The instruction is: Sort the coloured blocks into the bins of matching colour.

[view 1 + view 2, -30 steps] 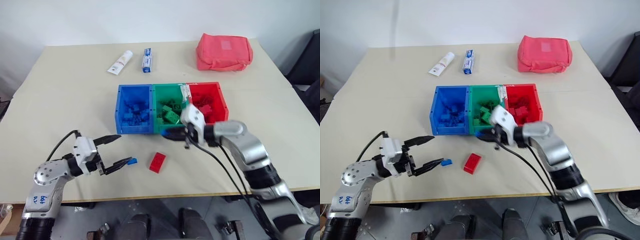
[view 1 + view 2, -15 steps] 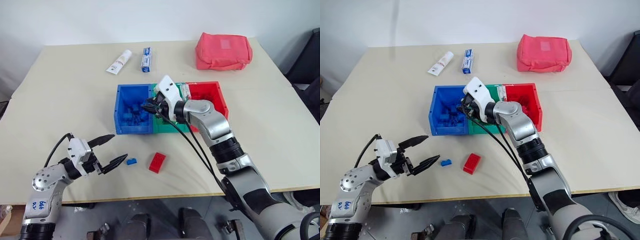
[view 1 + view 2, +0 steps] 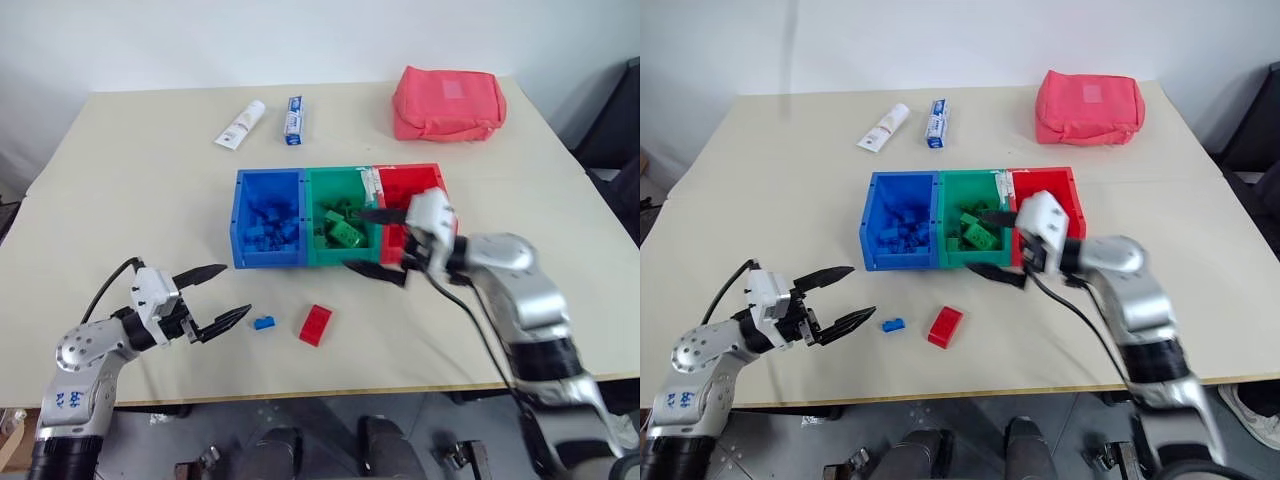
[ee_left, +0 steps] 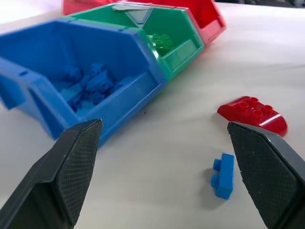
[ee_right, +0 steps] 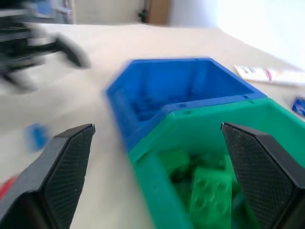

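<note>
The three joined bins stand mid-table: the blue bin (image 3: 268, 258), the green bin (image 3: 335, 172) and the red bin (image 3: 405, 168), each with blocks of its own colour inside. A small blue block (image 3: 264, 322) and a flat red block (image 3: 315, 324) lie on the table in front of the bins. My left gripper (image 3: 236, 290) is open and level just left of the blue block, apart from it. My right gripper (image 3: 353, 239) is open and empty at the front of the green bin, pointing left. The left wrist view shows the blue block (image 4: 223, 176) and red block (image 4: 253, 114) ahead of the open fingers.
A white toothpaste tube (image 3: 240, 124) and a blue-and-white box (image 3: 294, 119) lie at the back of the table. A pink-red fabric pouch (image 3: 448, 102) sits at the back right. The table's front edge runs close below the loose blocks.
My right gripper, shut before the green bin a second ago, swung over the blue bin, then drew back to the right and opened. The left gripper drew back slightly to the left, and the loose blocks stayed put.
</note>
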`<move>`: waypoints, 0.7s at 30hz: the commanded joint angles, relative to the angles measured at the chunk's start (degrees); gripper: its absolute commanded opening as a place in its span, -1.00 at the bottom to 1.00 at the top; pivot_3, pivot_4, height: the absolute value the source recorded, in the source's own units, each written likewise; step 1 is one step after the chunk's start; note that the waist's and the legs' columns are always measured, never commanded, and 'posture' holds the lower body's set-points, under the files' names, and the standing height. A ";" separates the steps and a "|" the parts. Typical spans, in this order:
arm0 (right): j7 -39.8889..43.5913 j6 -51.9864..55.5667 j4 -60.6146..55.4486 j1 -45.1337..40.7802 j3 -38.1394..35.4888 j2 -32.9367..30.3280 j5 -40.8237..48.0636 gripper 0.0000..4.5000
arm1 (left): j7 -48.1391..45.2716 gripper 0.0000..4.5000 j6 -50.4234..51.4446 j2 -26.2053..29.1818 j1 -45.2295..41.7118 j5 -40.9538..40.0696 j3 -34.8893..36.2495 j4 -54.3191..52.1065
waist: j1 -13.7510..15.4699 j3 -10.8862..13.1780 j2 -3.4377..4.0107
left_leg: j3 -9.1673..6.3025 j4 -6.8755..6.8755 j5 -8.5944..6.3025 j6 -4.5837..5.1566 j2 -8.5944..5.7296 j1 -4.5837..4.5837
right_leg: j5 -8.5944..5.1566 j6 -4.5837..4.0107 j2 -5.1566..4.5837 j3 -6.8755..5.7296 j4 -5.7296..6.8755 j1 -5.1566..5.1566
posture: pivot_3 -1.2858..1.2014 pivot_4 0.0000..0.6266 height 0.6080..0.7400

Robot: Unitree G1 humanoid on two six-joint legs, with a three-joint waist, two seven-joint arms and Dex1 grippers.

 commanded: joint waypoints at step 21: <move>6.04 -8.45 -8.49 25.74 -12.48 -12.06 7.19 0.98 | 8.45 1.00 36.14 6.92 -9.37 2.32 -17.52 -25.45 | 1.37 0.01 0.00 | 0.24 0.14 -0.06 0.07 0.05 0.08 | 0.02 0.02 -0.02 0.18 0.06 0.04 | 0.03 -0.52 1.00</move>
